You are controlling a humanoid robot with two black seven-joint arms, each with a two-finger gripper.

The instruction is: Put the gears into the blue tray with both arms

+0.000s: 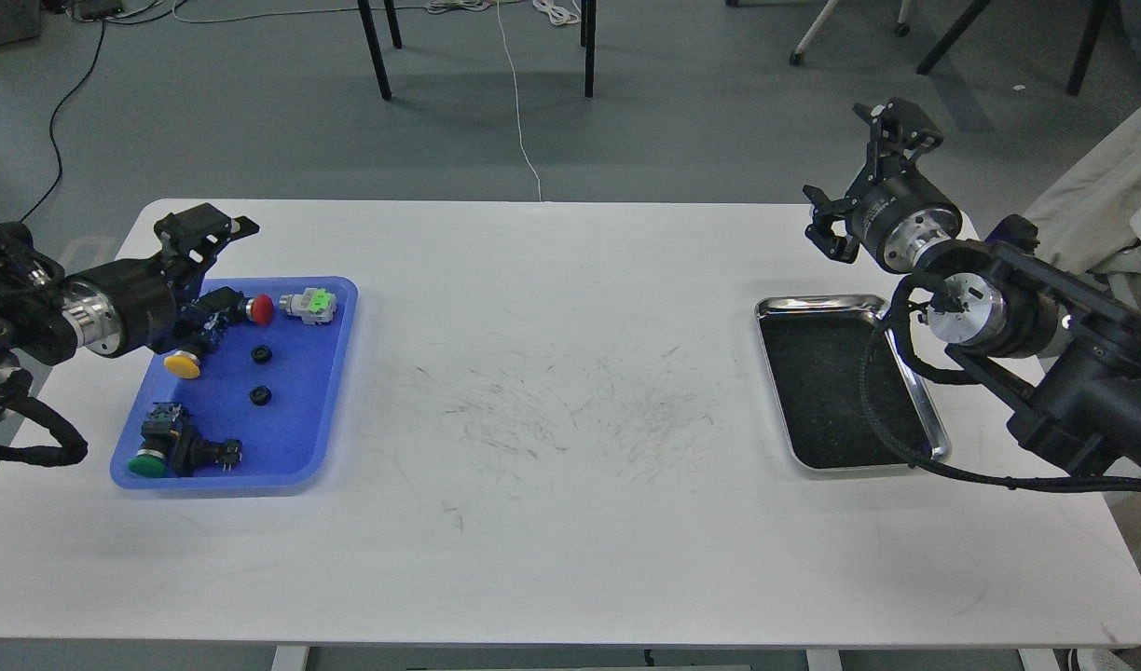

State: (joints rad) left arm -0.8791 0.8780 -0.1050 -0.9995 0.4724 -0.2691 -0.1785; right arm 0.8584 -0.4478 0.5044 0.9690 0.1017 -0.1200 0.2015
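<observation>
Two small black gears lie inside the blue tray at the table's left, near its middle. My left gripper hovers over the tray's far left corner, open, with nothing between its fingers. At the far right of the table, my right gripper is raised beyond the steel tray, open and empty as well.
Push-button switches share the blue tray: red-capped, yellow-capped, green-capped, plus a white and green part. A steel tray with a dark bottom sits at the right, partly under my right arm. The white table shows scuff marks.
</observation>
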